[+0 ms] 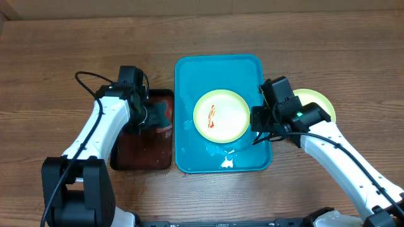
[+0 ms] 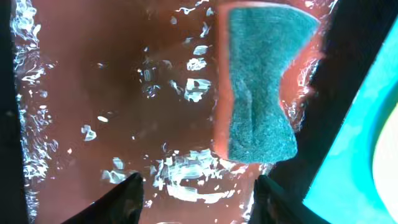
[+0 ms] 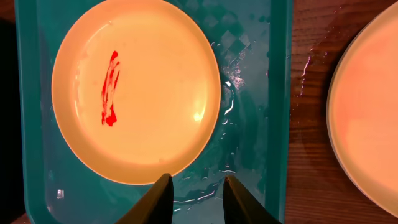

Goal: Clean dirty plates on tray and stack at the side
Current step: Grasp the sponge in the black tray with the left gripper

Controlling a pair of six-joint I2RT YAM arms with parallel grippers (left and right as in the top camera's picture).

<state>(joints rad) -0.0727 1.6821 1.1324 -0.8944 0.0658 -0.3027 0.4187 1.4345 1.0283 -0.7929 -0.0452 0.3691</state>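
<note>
Left end effector (image 2: 196, 186): released, sponge (image 2: 258, 87) lying just ahead.
Right end effector (image 3: 194, 186): parted, empty, near plate (image 3: 137, 56).
Tip: pinch sponge's waist squarely; scrub smear (image 3: 111, 87) with plate steadied.

Bright, even light from above; white glare on the wet dark tray (image 2: 74, 74) and turquoise tray (image 3: 249, 124); wrist views soft.

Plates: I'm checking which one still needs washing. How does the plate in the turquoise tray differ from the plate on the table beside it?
The plate in the turquoise tray carries a red smear; the plate on the table shows none on its visible part. The tray plate lies inside the raised rim on wet plastic; the table plate lies on wood outside it. Both are round, pale-centred and yellow-green rimmed.
</note>
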